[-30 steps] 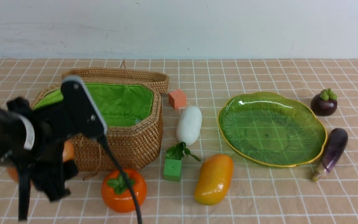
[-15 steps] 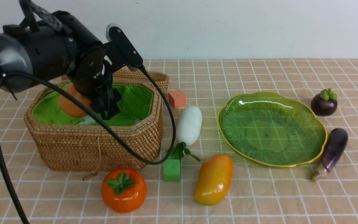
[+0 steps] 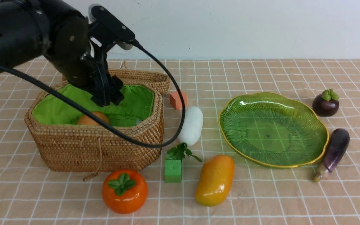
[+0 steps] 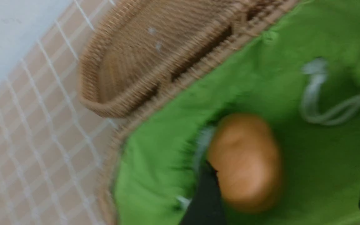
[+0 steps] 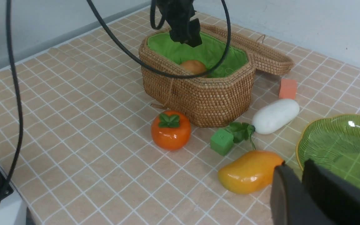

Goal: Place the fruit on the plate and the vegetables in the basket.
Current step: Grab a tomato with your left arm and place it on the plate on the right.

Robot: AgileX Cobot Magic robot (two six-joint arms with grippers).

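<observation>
Left gripper [image 3: 108,97]: jaws spread, gripping nothing, poised above the open mouth of the wicker basket [image 3: 105,150]. The potato [image 3: 93,118] lies loose on the green lining below, by the basket's front wall, so you may count this vegetable as delivered. The lid [image 3: 142,76] is folded back toward the table's far edge, which leaves the mouth free for drops from above.

Right gripper [image 5: 302,187]: jaws drawn almost together and empty, high above the table; the plate [image 3: 273,131] is bare.

Two vegetables remain outside the basket: the radish [image 3: 190,125] between basket and plate, and the eggplant [image 3: 334,150] just beside the plate's rim on the side of the table's right edge.

Fruit awaiting you: mango [image 3: 215,179] and persimmon [image 3: 124,191] near the front edge, and mangosteen [image 3: 325,103] toward the right edge.
</observation>
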